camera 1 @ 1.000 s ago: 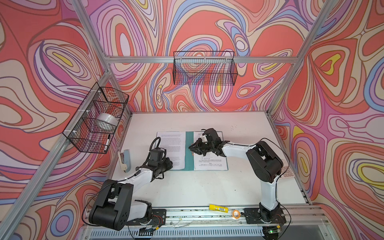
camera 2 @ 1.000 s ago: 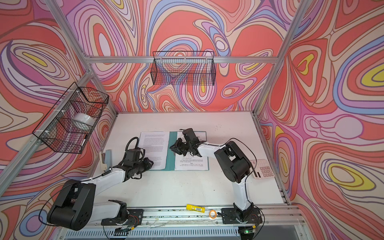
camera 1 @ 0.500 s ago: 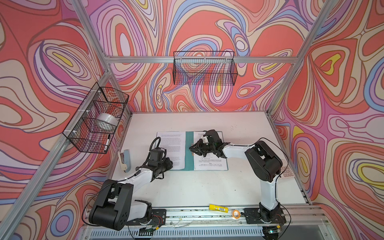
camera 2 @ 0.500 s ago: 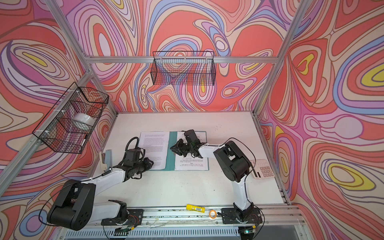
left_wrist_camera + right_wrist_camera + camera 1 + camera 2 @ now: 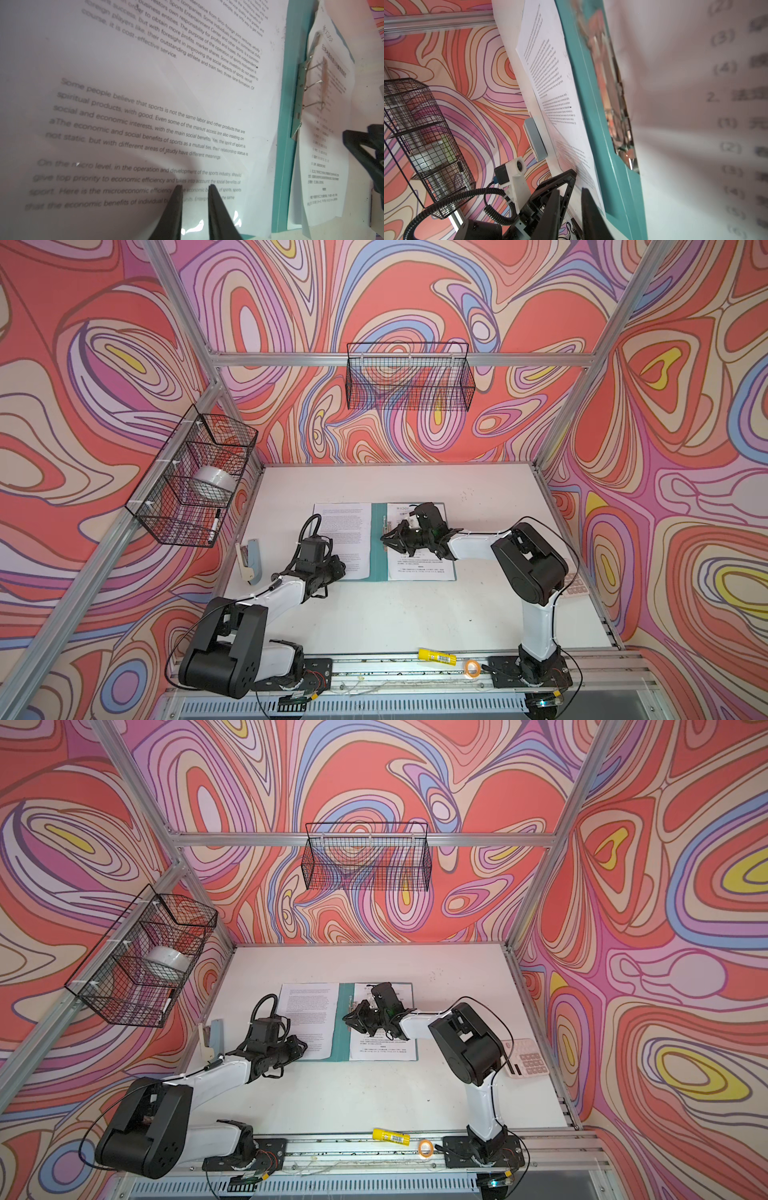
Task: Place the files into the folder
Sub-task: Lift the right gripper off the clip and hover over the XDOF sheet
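Note:
The teal folder lies open on the white table, its metal clip raised by the spine. One of the files covers its left half and another its right half. My left gripper rests its tips near the middle of the left sheet's near edge, narrowly open with nothing between the fingers. My right gripper hovers low over the spine beside the clip. It too is narrowly open and holds nothing. In both top views it hides part of the right sheet.
A stapler lies left of the folder. A yellow glue stick and a small tape ring sit on the front rail. A calculator lies at the right edge. Wire baskets hang on the left wall and back wall.
The right gripper has edged very slightly toward the front over the spine. The left arm, the folder and the sheets have not moved.

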`<action>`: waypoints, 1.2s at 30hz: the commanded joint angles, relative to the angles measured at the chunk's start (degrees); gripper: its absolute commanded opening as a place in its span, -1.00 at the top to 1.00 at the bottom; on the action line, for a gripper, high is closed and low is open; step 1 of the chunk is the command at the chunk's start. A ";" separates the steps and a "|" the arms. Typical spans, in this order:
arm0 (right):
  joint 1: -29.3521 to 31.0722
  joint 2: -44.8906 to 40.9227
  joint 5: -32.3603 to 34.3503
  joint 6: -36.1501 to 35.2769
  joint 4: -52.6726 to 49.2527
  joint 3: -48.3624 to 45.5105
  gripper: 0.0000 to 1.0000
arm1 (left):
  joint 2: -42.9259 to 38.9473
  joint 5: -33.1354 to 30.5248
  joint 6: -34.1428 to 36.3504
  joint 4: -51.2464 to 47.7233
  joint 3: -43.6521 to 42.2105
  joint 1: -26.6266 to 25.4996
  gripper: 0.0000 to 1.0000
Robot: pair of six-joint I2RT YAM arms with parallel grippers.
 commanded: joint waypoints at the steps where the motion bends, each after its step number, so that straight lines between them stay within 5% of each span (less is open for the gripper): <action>1: -0.37 -1.52 0.67 0.20 0.61 -0.69 0.61 | 0.39 0.41 0.21 1.12 -0.28 0.37 0.53; 9: -3.57 -2.53 1.06 -2.31 -0.98 0.30 0.62 | 0.32 0.46 0.26 0.91 -0.28 0.37 0.54; 16: -7.05 1.67 5.87 -24.46 -23.13 15.96 0.60 | 0.91 0.47 0.31 1.29 0.08 0.45 0.54; 21: -7.45 9.89 6.78 -33.62 -27.27 27.36 0.46 | 1.61 0.76 -0.32 2.17 -0.12 0.45 0.55; 36: -7.45 22.92 4.20 -39.44 -25.57 38.47 0.41 | 3.42 1.22 -0.14 2.68 0.52 0.45 0.56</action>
